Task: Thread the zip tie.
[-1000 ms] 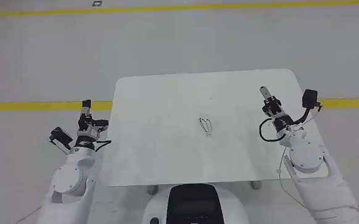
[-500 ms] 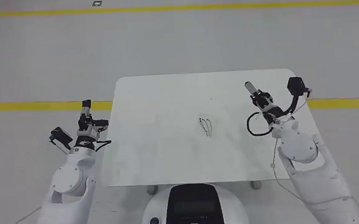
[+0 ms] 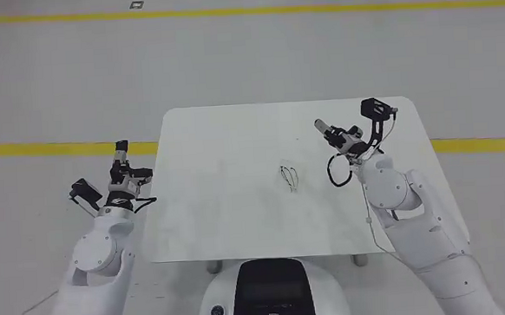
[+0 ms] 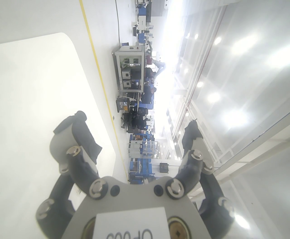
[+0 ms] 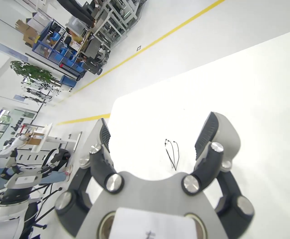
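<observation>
Two thin black zip ties [image 3: 289,176] lie side by side, joined at one end, near the middle of the white table [image 3: 235,150]. In the right wrist view the zip ties [image 5: 172,152] show between the spread fingers. My right gripper [image 3: 322,127] hangs open and empty over the table, right of the ties and apart from them. My left gripper [image 3: 121,148] stands open and empty off the table's left edge, pointing away from me; its fingers [image 4: 77,135] frame the table's far corner.
The table [image 5: 226,90] carries nothing but the ties. Yellow floor lines [image 3: 61,148] run past it on both sides. Racks and workstations [image 4: 131,68] stand far off in the room.
My right arm has swung inward from the table's right edge toward the ties, its gripper now over the tabletop. The left arm and the ties have not moved.
</observation>
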Robot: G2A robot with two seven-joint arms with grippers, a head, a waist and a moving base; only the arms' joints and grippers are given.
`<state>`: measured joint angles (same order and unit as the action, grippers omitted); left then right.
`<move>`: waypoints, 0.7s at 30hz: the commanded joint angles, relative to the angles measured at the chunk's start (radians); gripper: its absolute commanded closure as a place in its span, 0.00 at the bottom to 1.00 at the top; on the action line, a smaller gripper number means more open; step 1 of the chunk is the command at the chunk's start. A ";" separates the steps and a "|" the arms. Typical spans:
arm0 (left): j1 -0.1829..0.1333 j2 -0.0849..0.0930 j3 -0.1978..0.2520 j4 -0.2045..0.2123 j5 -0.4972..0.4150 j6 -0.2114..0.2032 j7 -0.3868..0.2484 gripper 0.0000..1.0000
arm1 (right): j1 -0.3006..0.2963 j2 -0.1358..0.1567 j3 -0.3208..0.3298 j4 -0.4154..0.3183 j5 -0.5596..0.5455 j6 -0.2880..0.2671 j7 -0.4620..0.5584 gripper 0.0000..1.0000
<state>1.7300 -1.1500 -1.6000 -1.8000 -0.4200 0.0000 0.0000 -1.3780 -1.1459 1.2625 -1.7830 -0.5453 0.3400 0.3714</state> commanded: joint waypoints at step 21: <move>0.000 0.000 0.000 0.000 0.000 0.000 0.000 0.00 | 0.312 -0.018 -0.277 0.088 -0.496 -0.026 0.644 0.00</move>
<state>1.7300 -1.1500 -1.6000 -1.8000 -0.4200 0.0000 0.0000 -1.0636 -1.1641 0.9819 -1.6924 -1.0420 0.3125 1.0238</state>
